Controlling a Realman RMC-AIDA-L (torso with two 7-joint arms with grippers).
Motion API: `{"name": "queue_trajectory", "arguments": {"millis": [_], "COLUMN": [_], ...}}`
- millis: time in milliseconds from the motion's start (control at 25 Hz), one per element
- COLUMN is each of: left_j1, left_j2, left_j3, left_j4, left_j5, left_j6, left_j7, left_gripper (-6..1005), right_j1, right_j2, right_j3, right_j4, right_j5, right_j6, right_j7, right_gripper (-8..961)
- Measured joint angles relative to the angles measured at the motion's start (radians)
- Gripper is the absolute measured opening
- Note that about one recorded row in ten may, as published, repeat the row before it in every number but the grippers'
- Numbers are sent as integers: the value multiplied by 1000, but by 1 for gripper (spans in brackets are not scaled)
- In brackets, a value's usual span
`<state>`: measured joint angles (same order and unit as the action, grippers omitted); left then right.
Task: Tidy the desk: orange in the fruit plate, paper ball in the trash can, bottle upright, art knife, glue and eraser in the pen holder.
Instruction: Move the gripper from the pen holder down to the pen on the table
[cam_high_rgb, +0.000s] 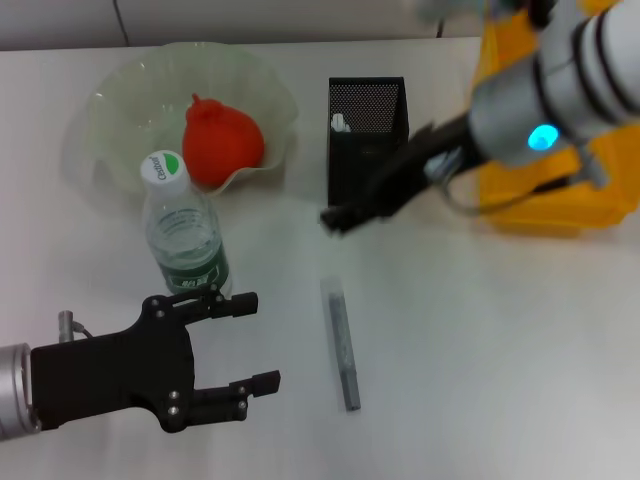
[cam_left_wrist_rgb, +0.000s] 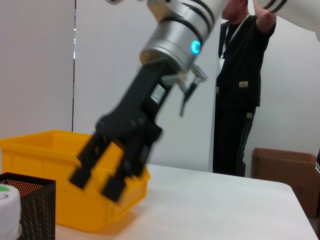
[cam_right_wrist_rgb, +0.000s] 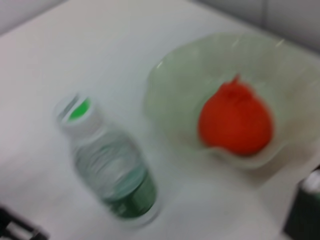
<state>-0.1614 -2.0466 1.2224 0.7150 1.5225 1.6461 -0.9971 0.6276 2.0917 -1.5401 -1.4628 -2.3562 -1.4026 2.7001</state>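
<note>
The orange (cam_high_rgb: 222, 137) lies in the pale-green fruit plate (cam_high_rgb: 110, 110). The bottle (cam_high_rgb: 185, 235) stands upright in front of the plate. The black mesh pen holder (cam_high_rgb: 367, 140) stands at mid-table with a white item (cam_high_rgb: 340, 122) inside. A grey art knife (cam_high_rgb: 340, 343) lies flat on the table. My right gripper (cam_high_rgb: 340, 216) hovers just in front of the pen holder, open and empty; it also shows in the left wrist view (cam_left_wrist_rgb: 97, 180). My left gripper (cam_high_rgb: 258, 340) is open, low beside the bottle. The yellow trash can (cam_high_rgb: 545, 215) is behind my right arm. The paper ball and eraser are out of view.
A person (cam_left_wrist_rgb: 240, 85) stands beyond the table's far side, next to a cardboard box (cam_left_wrist_rgb: 282, 172). The right wrist view shows the bottle (cam_right_wrist_rgb: 115, 175), the orange (cam_right_wrist_rgb: 235, 120) and the plate (cam_right_wrist_rgb: 175, 90).
</note>
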Motion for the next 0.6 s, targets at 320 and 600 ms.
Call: {"name": "queue_trajectory", "arguments": {"millis": [320,600], "left_j1": [-7,-7], "left_j2": [0,-4], "left_j3": [0,0], "left_j4": [0,0], "left_j5": [4,5], "left_j6": [2,2], "left_j7": [0,0], "left_gripper": [785,785], "right_j1": [20,63], "right_j2": [1,1], "right_j3": [-166,-243], "right_j4": [91,201], "right_j5": [2,3], "right_j6": [45,121], "right_j7": [57,89], "right_gripper": [829,829]}}
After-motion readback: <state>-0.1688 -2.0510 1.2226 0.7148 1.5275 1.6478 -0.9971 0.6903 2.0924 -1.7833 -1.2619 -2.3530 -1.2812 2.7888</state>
